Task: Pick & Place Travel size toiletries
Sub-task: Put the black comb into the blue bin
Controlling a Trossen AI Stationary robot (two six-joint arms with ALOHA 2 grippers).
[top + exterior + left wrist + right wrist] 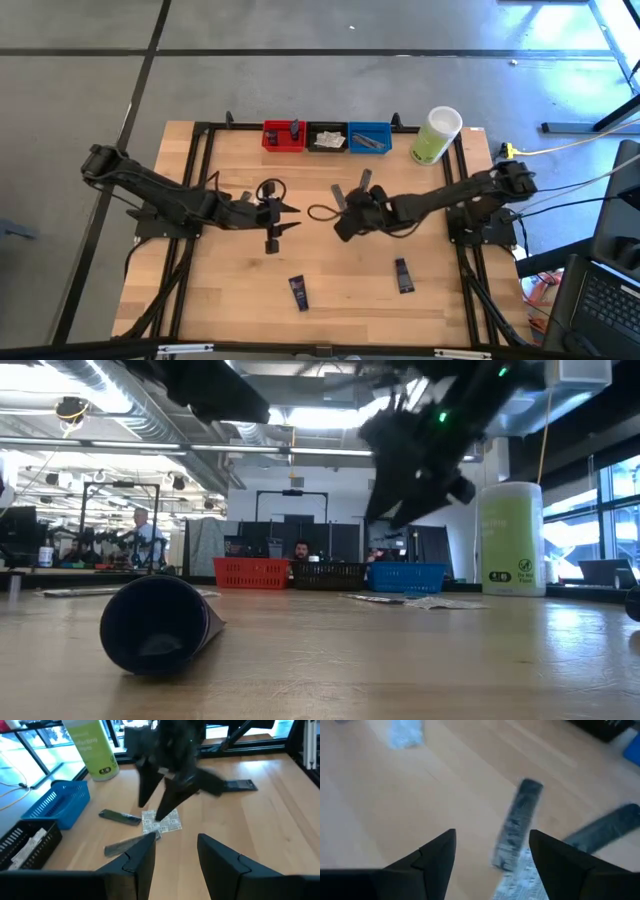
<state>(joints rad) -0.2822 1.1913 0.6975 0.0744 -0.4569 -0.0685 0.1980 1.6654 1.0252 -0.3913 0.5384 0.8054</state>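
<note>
Navy tubes lie lengthwise front-to-back on the table.

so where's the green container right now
In the high view, the pale-green container stands at the table's far right corner, just right of the blue bin.

Open-plan lab — exposed ducts, workstations

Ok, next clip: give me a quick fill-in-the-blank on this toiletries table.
1. Of the three bins at the table's far edge, the red bin and blue bin flank a ____ one.
2. The right end effector, jaws ____, hovers over a grey sachet.
3. The pale-green container has a ____ lid.

Missing words: black; open; white
</note>
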